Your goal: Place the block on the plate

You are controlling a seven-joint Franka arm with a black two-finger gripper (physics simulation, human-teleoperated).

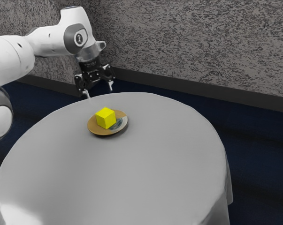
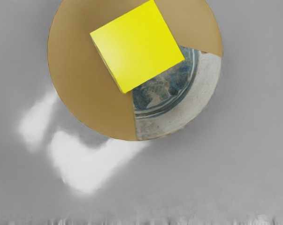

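In the exterior view my gripper [image 1: 99,91] hangs above the table's far edge, its two fingers spread wide with nothing between them. The yellow block [image 1: 106,117] rests on the round plate [image 1: 97,130], which lies toward the table's far side, below and to the exterior view's right of the gripper. In the wrist view the block [image 2: 137,46] sits on the plate [image 2: 85,93], whose surface is mostly tan with one blue-and-white patterned section. A gap separates the gripper from the block.
A round table [image 1: 132,173] with a pale grey cloth carries the plate. Behind it stands a speckled grey wall [image 1: 202,42] with a dark baseboard. In the wrist view bright light patches [image 2: 85,168] fall on the cloth [image 2: 235,178] beside the plate.
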